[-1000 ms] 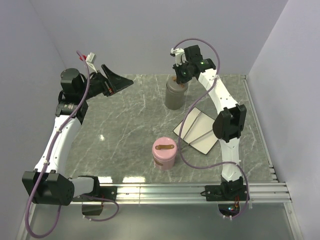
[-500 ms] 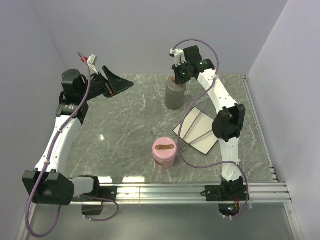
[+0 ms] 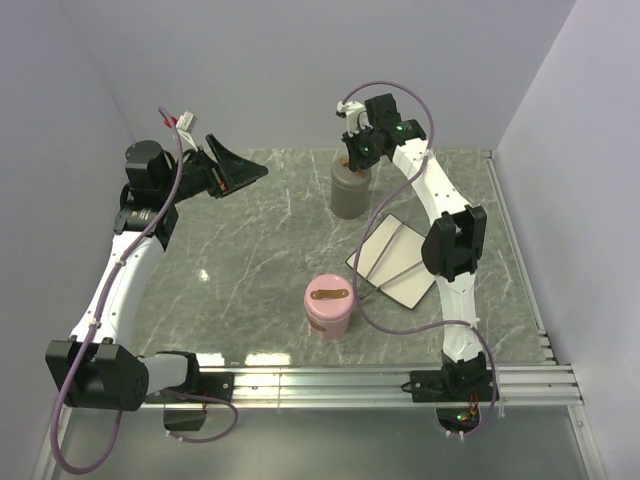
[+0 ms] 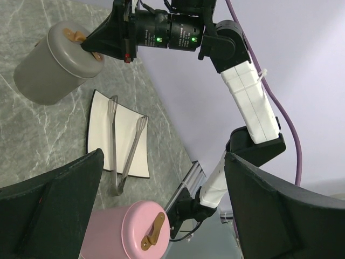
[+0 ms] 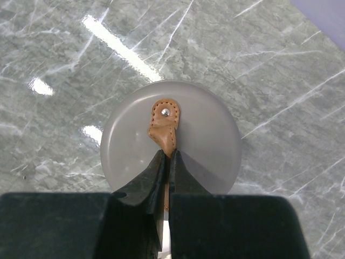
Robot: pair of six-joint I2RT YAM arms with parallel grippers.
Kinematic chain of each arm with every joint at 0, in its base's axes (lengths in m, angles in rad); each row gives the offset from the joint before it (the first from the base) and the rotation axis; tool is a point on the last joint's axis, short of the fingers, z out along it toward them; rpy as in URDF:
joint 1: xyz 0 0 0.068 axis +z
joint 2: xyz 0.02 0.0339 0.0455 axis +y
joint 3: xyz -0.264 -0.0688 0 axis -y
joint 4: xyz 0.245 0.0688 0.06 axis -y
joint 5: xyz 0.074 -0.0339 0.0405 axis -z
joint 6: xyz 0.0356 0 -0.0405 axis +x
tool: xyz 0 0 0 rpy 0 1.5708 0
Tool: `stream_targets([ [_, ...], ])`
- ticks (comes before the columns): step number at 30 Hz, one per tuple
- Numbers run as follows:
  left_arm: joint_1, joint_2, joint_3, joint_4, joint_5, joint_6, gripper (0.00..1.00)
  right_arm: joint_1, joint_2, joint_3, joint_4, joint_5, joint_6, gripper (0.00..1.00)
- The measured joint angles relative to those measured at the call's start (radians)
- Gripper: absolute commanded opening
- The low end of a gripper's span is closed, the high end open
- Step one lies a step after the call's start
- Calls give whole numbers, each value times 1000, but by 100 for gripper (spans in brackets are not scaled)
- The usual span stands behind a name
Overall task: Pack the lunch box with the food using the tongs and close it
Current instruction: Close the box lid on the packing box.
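Late, with the lid just lowered: tongs [image 4: 114, 140] lie idle on the white plate [image 4: 100, 129]; right gripper [image 5: 168, 156] pinches the grey container's [image 5: 205, 135] strap [image 5: 164, 121] behind it; left gripper [image 3: 232, 166] gapes empty.

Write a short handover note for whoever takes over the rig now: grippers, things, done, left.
Left gripper: open, empty, raised at the far left.
Right gripper: shut on the tan strap of the grey container's lid, at the back.
Tongs: lying on the white plate, not held.
Pink container: near front, lid on.
Food: not visible in any view.
Done: grey container's lid set back on.
Left: probably let go of the strap and draw the right arm back.
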Motion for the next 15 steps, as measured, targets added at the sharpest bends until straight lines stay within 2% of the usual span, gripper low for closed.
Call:
stream_targets([
  [3, 0, 0, 0, 0, 3, 0, 99, 0, 0, 0, 0, -8, -2, 0],
  [6, 0, 0, 0, 0, 3, 1, 100, -1, 0, 0, 0, -19, 2, 13],
  [14, 0, 0, 0, 0, 5, 1, 99, -10, -10, -21, 20, -45, 50, 30],
  [15, 0, 0, 0, 0, 6, 2, 99, -14, -18, -34, 29, -51, 60, 36],
])
